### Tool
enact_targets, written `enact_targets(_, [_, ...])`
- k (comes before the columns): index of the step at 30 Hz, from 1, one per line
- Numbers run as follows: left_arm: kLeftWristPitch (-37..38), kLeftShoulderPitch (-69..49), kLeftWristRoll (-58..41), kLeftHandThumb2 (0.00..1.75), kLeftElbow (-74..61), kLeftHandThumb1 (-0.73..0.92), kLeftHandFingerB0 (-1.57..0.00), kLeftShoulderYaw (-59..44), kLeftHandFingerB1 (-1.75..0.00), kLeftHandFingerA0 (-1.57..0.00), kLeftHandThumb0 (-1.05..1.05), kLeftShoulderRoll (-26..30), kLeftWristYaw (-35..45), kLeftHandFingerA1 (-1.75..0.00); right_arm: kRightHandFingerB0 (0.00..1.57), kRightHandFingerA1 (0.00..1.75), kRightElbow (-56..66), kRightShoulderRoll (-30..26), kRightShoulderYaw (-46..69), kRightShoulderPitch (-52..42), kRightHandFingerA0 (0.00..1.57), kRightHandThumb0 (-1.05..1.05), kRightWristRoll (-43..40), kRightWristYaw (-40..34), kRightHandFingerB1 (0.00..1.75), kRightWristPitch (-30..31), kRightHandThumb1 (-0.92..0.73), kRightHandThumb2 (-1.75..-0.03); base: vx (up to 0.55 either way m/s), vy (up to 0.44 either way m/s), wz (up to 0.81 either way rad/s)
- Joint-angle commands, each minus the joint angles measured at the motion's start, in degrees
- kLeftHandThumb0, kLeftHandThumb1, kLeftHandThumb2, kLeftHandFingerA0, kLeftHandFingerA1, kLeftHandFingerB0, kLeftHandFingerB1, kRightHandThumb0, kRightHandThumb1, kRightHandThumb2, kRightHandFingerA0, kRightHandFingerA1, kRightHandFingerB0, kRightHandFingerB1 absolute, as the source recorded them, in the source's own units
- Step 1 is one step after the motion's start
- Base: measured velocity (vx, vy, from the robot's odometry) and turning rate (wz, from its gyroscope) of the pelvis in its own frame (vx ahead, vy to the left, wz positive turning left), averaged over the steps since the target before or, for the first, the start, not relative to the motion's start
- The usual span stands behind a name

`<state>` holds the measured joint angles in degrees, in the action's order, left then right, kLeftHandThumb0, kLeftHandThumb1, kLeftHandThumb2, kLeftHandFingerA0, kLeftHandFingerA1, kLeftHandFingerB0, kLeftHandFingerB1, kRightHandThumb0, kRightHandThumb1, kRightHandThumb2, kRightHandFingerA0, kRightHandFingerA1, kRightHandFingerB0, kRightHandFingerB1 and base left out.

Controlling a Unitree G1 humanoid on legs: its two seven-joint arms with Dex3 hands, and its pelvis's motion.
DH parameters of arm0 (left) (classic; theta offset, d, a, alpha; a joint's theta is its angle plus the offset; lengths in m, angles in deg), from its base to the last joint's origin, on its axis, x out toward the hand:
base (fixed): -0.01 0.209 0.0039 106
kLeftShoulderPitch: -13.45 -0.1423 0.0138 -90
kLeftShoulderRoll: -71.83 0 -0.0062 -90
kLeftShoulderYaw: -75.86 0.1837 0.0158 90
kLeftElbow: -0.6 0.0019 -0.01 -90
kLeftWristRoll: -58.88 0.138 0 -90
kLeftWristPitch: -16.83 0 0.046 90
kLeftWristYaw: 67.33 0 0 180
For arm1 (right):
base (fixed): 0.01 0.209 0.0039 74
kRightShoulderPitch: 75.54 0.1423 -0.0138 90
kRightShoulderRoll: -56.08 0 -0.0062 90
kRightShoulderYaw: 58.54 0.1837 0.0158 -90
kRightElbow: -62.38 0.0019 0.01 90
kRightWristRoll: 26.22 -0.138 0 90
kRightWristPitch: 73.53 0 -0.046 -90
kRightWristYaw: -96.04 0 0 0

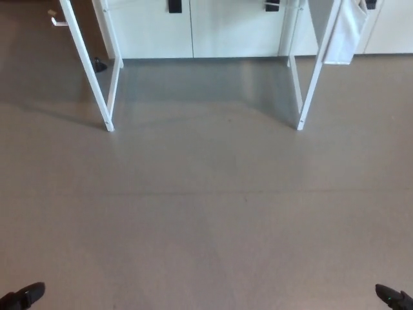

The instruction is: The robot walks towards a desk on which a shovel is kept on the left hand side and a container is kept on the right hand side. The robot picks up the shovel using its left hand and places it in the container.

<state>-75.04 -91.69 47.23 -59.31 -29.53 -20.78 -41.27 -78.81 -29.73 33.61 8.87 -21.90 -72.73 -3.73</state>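
Observation:
Only the desk's white legs show at the top of the head view: one pair at the left (106,84) and one pair at the right (303,90). The desk top, the shovel and the container are out of view. A black tip of my left hand (22,296) pokes in at the bottom left corner. At the bottom right corner a black tip of my right hand (393,298) shows. Too little of either hand is visible to tell how it stands.
Grey floor (206,213) stretches between me and the desk. White cabinets with black handles (193,29) stand behind the desk. A white cloth (345,35) hangs by the right legs. A small dark object (99,64) lies on the floor near the left legs.

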Motion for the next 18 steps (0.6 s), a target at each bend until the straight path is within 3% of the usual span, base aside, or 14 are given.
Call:
enact_targets(1, [0.0, 0.3, -0.6, 0.63, 0.0, 0.6, -0.23, -0.3, -0.32, -0.24, -0.25, 0.7, -0.2, -0.37, 0.05, 0.61, 0.3, -0.5, 0.2, 0.3, 0.17, -0.28, -0.5, -0.2, 0.28, -0.1, -0.83, -0.73, 0.14, -0.1, -0.05])
enact_targets(7, [0.2, 0.3, -0.3, 0.63, -0.2, 0.59, -0.23, -0.2, -0.32, -0.24, -0.26, 1.1, -0.4, -0.37, 0.05, 0.65, 0.3, -0.6, 0.2, 0.0, 0.17, -0.27, -0.5, -0.1, 0.31, -0.4, -0.83, -0.74, 0.16, -0.02, -0.11])
enact_targets(13, [-0.2, -2.9, 0.1, 0.63, -2.0, 0.63, -0.23, 0.5, -0.31, -0.25, -0.22, 0.9, -0.7, -0.36, 0.05, 0.62, -0.1, -0.5, 0.2, -3.1, 0.17, -0.25, -0.8, 0.2, 0.29, -1.7, -0.84, -0.73, 0.15, 0.28, -0.08])
enact_targets(18, [3.3, -6.0, 0.9, 0.64, 0.3, 0.63, -0.22, 1.0, -0.32, -0.24, -0.25, 1.5, 0.6, -0.37, 0.05, 0.58, -0.5, -0.3, -0.7, -7.5, 0.19, -0.25, 0.4, -0.9, 0.3, -3.4, -0.85, -0.71, 0.14, 0.092, 0.05])
